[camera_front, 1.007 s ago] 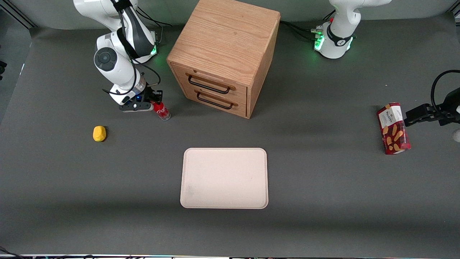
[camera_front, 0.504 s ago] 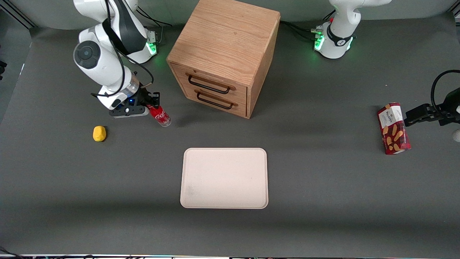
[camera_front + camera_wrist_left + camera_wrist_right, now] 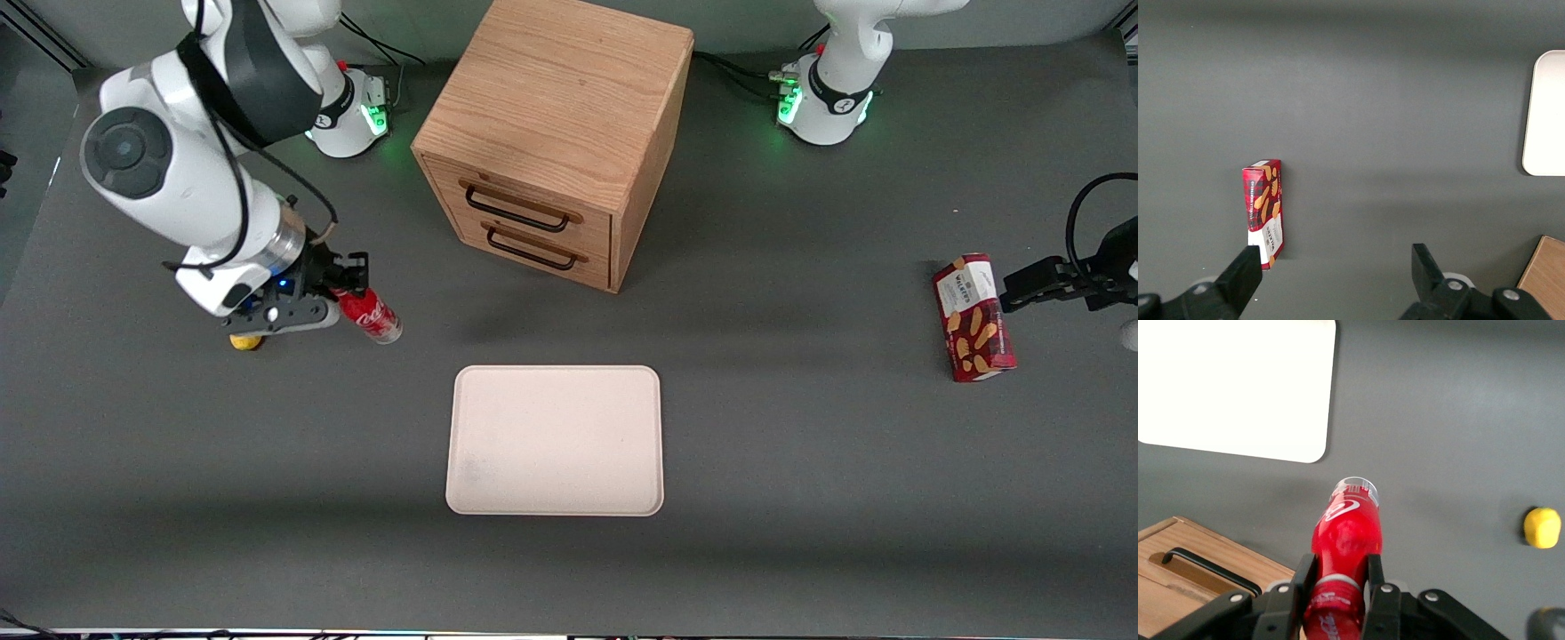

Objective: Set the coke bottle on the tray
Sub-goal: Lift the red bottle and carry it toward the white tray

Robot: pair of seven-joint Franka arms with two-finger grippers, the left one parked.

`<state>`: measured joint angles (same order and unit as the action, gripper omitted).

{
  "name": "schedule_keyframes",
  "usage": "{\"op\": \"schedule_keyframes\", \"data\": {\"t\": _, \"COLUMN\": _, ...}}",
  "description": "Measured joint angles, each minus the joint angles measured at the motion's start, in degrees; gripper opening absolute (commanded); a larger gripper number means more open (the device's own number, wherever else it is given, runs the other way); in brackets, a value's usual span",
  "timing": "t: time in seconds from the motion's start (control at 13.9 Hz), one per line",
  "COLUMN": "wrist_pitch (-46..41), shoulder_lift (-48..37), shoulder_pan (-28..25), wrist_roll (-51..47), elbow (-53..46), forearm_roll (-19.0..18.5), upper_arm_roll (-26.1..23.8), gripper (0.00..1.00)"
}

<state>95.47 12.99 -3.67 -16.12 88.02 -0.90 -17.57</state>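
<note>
The light is soft and even, and it seems to come from above. Near the gripper [image 3: 348,289], the coke bottle [image 3: 370,316] has no shadow right under it, but a faint dark patch lies on the gray table [image 3: 800,462] a little way off, toward the wooden cabinet [image 3: 556,133]. The cabinet throws a wide soft shadow too. From the wrist camera, the tray [image 3: 1238,387] glows so white that its surface shows no detail. Green lights shine on the arm bases [image 3: 378,120]. The bottle's red looks bright and clear.
</note>
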Motion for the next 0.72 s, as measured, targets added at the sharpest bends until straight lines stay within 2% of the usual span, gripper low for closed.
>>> {"op": "schedule_keyframes", "data": {"t": 0.29, "wrist_pitch": -6.1, "shoulder_lift": 10.9, "shoulder_pan": -0.5, "wrist_roll": 0.0, "elbow": -17.1, "forearm_roll": -2.0, "upper_arm_roll": -0.4, "gripper": 0.00}}
{"op": "schedule_keyframes", "data": {"t": 0.43, "wrist_pitch": -6.2, "shoulder_lift": 14.9, "shoulder_pan": -0.7, "wrist_roll": 0.0, "elbow": -22.4, "forearm_roll": -2.7, "upper_arm_roll": -1.5, "gripper": 0.00}}
{"op": "schedule_keyframes", "data": {"t": 0.72, "wrist_pitch": -2.3, "shoulder_lift": 22.8, "shoulder_pan": -3.5, "wrist_roll": 0.0, "elbow": -29.8, "forearm_roll": -6.9, "upper_arm_roll": -3.1, "gripper": 0.00}}
